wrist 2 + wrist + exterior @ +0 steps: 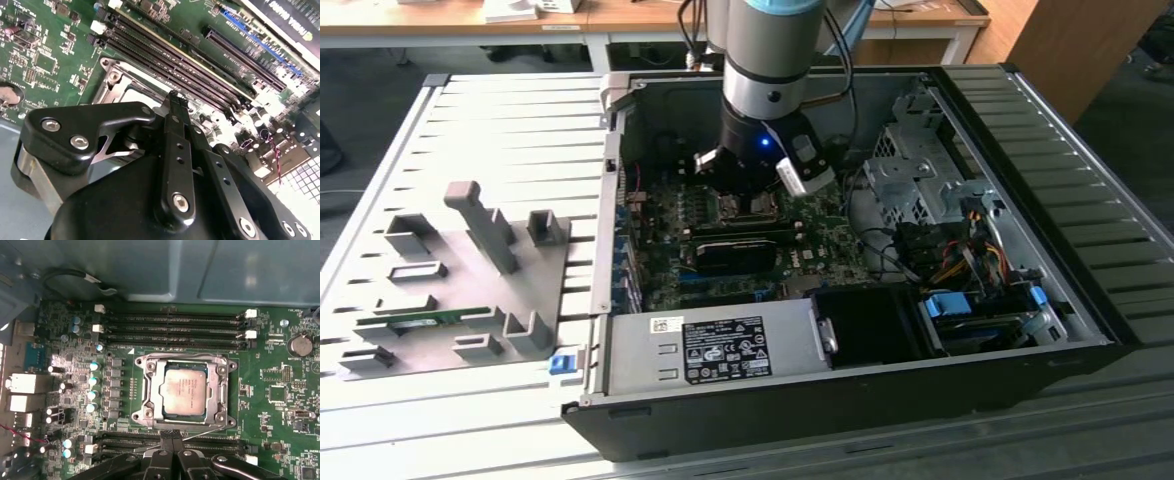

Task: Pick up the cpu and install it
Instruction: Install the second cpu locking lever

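On the exterior view's left lies a pale grey ribbed table (480, 120) carrying a flat grey fixture plate with upright grey blocks (467, 270), and a long narrow green memory stick (420, 321) rests among those blocks. Just beside the plate stands an open black computer case (854, 400) with a green motherboard (670, 280) on its floor. A silver-grey power supply box with a white label (714, 350) sits along the near edge of the case, and a bundle of coloured cables (967, 250) fills the case's side toward the exterior view's right.

The silver and black robot arm (767, 70) reaches straight down into the case, and its black gripper (171, 437) hangs low over the motherboard. In both wrist views the black fingers (177, 107) sit pressed together with nothing between them, so the claw is clenched and empty.

The small square cpu with a silvery-grey metal top (184, 389) lies flat inside the square metal-framed socket (145, 390) on the motherboard, apart from the gripper, with the socket's frame around it. Rows of long black memory slots (172, 330) run on either side of the socket, and the fingertips hover over the socket's edge near one of those rows.
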`<state>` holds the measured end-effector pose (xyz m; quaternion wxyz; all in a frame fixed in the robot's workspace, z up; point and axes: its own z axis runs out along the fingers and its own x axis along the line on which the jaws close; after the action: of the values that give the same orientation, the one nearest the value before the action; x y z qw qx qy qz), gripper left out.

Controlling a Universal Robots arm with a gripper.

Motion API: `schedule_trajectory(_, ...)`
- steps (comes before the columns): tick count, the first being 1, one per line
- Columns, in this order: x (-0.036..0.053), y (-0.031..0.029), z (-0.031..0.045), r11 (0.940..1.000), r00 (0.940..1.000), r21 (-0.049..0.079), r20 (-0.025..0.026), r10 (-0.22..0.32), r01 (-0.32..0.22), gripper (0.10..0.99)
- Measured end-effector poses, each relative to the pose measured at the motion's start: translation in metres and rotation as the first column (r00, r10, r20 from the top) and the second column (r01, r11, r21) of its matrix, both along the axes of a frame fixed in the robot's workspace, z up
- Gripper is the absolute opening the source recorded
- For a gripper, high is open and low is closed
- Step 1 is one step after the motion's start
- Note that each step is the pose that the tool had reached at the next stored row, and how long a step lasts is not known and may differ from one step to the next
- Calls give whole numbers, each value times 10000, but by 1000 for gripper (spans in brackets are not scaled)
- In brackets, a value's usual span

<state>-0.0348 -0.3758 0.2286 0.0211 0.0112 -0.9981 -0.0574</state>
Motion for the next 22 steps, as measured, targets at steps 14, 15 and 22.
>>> schedule_trajectory(14,-71,-122,-31,9995,10000,313,1,-1,1,106)
schedule_trajectory(15,-73,-123,-44,9995,10000,310,-1,-1,1,106)
schedule_trajectory(22,-75,-124,-149,9991,10000,410,-3,-40,40,106)
